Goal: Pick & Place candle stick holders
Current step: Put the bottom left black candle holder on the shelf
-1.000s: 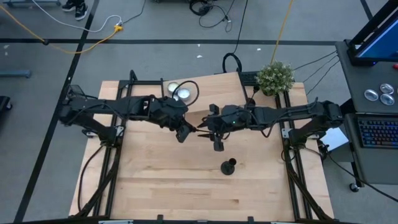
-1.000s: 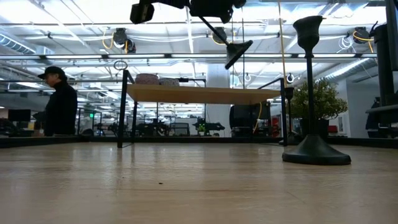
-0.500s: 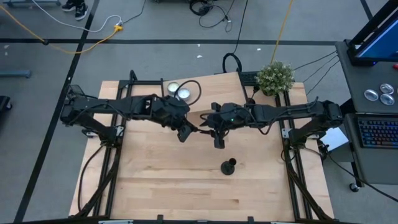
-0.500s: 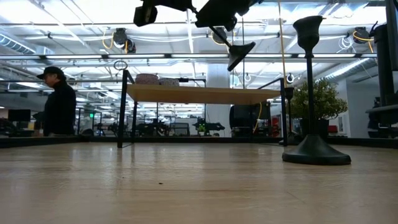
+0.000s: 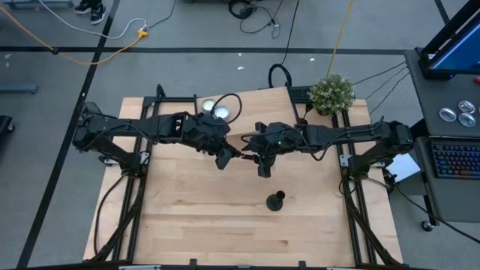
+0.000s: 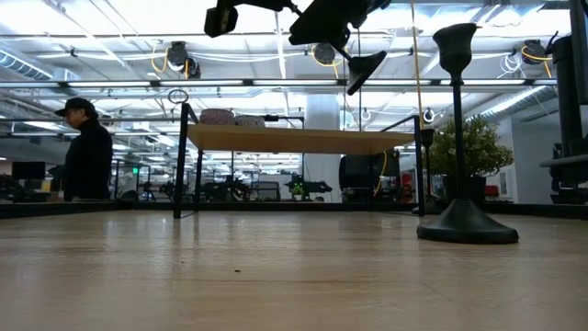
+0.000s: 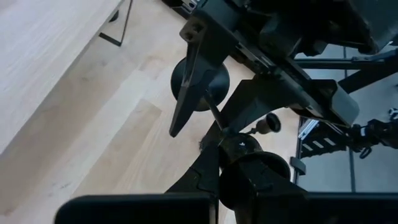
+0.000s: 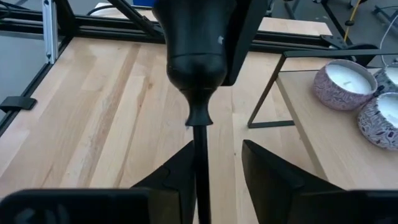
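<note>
The pale wooden table [image 5: 187,225] lies under both arms, with a small raised shelf [image 6: 294,139] at its far edge carrying white candles [image 8: 346,76] in patterned pots and a potted plant [image 5: 332,91] at the far right corner. Beyond the table, the low view shows a person [image 6: 87,152] in dark clothes standing in the room.

Both arms meet over the table's middle, well above the wood. Between them hangs one candle stick holder [image 6: 366,69]. Its long axis runs roughly from arm to arm, tilted, with the round base low and toward the right arm and the cup end toward the left arm. The left gripper [image 5: 225,157] is shut at the cup end, one dark finger showing beside the cup in the right wrist view. The right gripper [image 8: 217,152] is partly spread around the thin stem: one finger lies against it, and the other stands off with a clear gap.

A second holder [image 5: 277,201] stands upright on the table, nearer the front edge and a little toward the right arm's side, well apart from both grippers. Bare wood lies all around it.

Only the low view shows the height of the held holder above the surface. Only the right wrist view shows the gap at the stem, and the left wrist view shows the base [image 7: 199,84] close against the right arm's finger.
</note>
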You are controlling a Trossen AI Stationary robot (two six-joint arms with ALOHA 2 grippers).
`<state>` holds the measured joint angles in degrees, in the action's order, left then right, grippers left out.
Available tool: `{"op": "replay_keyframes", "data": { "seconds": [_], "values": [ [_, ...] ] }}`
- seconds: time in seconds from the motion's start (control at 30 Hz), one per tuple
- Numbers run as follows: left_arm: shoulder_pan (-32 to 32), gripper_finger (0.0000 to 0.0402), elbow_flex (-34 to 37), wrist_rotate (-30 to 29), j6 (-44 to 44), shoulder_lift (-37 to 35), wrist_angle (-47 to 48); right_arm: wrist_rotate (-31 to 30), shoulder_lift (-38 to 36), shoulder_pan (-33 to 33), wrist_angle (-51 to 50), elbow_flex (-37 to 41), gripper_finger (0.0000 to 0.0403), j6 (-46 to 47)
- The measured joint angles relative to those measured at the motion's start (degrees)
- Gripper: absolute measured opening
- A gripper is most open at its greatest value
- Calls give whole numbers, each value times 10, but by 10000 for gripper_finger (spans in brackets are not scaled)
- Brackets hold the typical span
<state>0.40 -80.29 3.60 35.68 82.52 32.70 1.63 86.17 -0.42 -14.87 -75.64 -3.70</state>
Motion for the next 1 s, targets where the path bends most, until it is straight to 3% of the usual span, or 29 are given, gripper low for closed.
{"op": "replay_keyframes", "data": {
  "seconds": [0.4,0.53,1.0],
  "values": [
    [0,12,0,-1,1,0,6,5,0,-1,-1,0,14,-2],
    [0,13,0,-3,2,0,14,3,0,0,-1,0,8,-8],
    [15,170,0,-10,-10,-17,19,-30,-5,-7,-9,0,3,-1]
  ]
}}
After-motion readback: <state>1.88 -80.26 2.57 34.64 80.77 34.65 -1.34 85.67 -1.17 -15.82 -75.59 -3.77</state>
